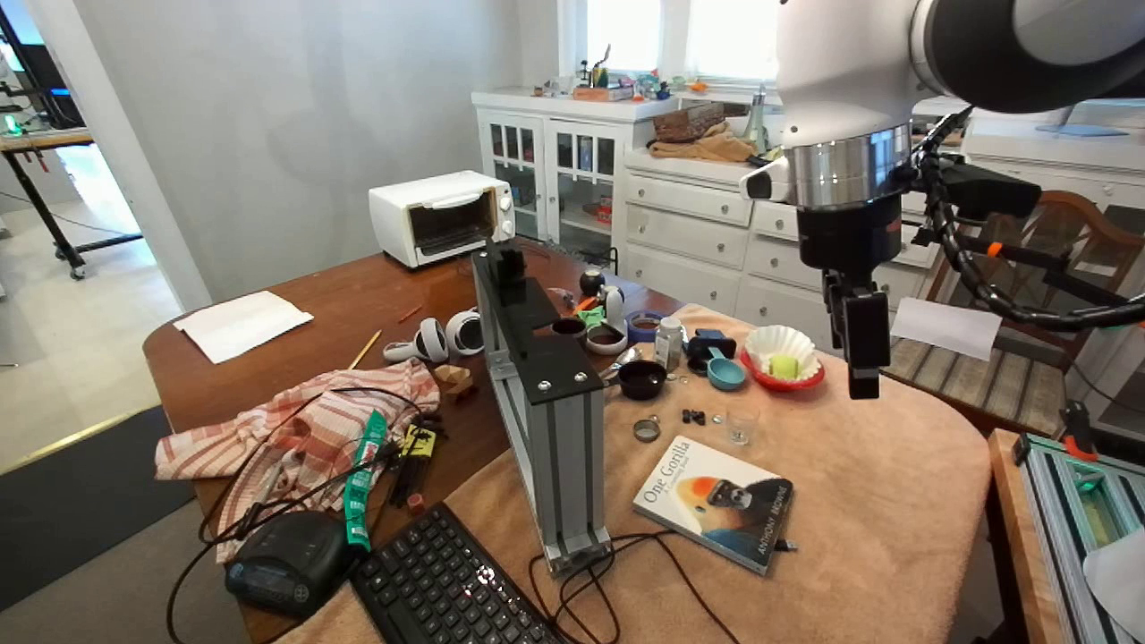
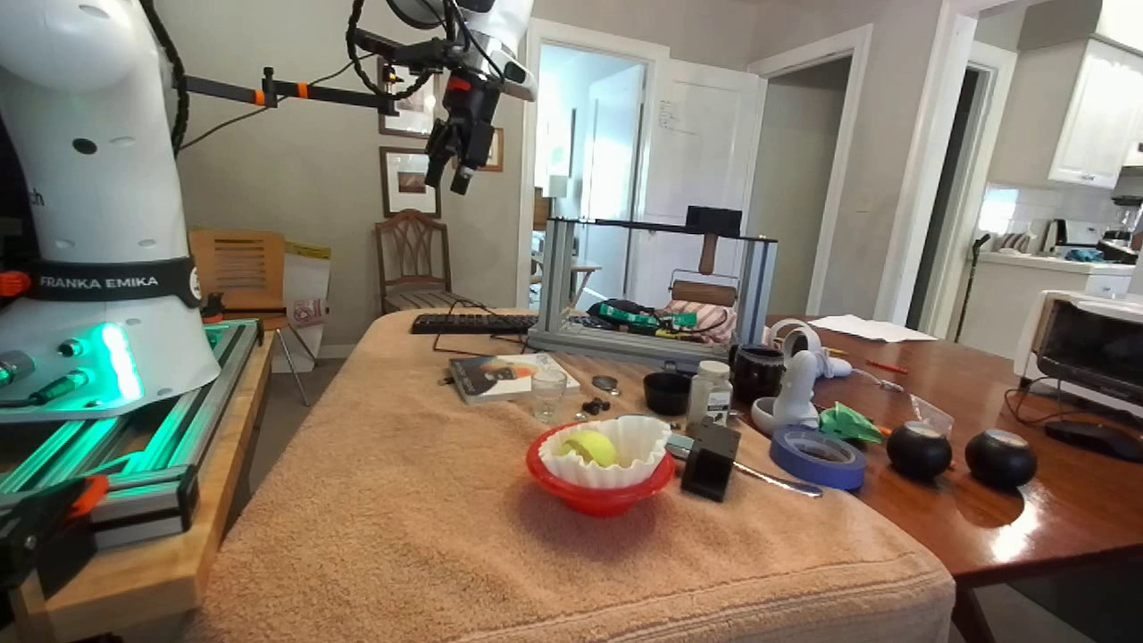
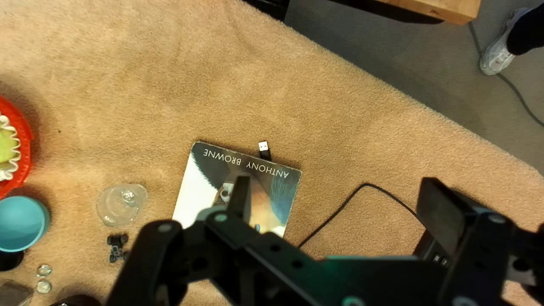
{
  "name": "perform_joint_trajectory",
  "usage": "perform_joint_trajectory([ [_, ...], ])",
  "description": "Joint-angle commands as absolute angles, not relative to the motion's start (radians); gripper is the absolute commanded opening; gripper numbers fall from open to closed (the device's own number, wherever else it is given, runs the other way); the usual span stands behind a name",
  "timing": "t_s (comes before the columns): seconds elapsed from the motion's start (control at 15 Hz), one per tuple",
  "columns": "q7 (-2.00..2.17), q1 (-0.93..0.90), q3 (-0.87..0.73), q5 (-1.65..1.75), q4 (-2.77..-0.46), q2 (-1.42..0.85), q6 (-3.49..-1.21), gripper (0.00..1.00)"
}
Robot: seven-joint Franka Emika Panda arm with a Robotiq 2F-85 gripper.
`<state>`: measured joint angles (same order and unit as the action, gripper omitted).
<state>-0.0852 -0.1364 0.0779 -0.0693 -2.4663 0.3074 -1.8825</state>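
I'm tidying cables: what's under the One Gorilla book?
The One Gorilla book lies on a tan towel, and a USB plug pokes from under its edge, rear covered. Whether the black cable joins it, or anything else lies beneath, cannot be seen.

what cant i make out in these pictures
Book: the jaws hide its title end in the wrist view.
Plug: the book hides its other end in the wrist view.
Red bowl: cut off by the left edge of the wrist view.
Keyboard: cut off by the bottom edge of an exterior view.
Bottle: any lettering on it is too small to read in both exterior views.
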Motion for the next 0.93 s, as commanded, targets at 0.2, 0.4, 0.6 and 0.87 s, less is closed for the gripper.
perform_joint_trajectory([
  [0.2, -0.086, -0.131, 0.083, -0.071, -2.464, 0.307, -1.88, 1.0],
  [0.4, -0.086, -0.131, 0.083, -0.071, -2.464, 0.307, -1.88, 1.0],
  [0.6, -0.086, -0.131, 0.083, -0.071, -2.464, 0.307, -1.88, 1.0],
  [0.87, -0.094, -0.15, 0.112, -0.045, -2.42, 0.253, -1.888, 1.0],
])
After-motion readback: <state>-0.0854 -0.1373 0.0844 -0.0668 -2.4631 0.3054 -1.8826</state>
